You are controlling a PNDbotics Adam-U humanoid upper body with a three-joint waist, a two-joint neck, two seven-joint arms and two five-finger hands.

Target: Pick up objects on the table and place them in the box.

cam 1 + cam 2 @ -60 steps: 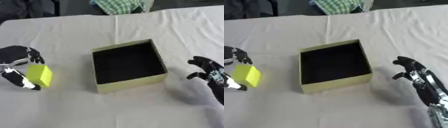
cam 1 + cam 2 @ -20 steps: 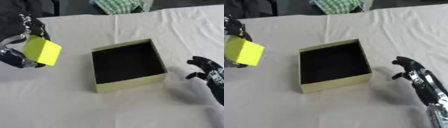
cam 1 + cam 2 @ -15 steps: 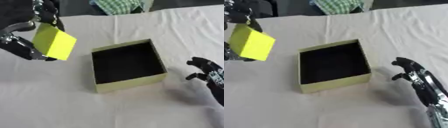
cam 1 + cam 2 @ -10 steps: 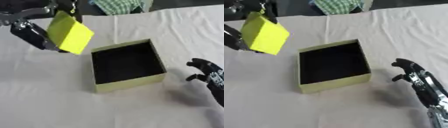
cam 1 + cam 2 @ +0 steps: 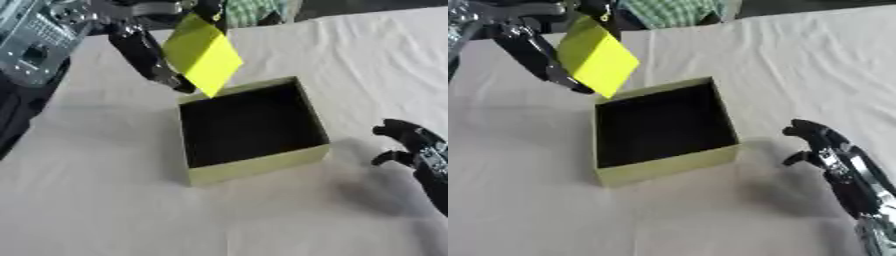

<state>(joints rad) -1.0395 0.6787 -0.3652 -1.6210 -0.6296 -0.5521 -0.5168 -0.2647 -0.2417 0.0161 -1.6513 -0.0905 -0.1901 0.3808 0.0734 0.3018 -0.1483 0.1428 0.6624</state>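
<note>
In the upper left of the frame the left hand [image 5: 144,47] grips a yellow block [image 5: 202,54] between thumb and fingers, tilted on one corner in the air just above the far left corner of the open olive cardboard box [image 5: 262,166], which sits mid-frame on the white tablecloth [image 5: 105,210]. The left eye view shows more of the silver forearm casing [image 5: 35,37] at the top left edge, while the right eye view shows more of the right hand [image 5: 824,150], hovering at the lower right with fingers curled and holding nothing. The box's black interior is too dark to make out, and the checked cloth [image 5: 671,11] at the top edge is cut off.
</note>
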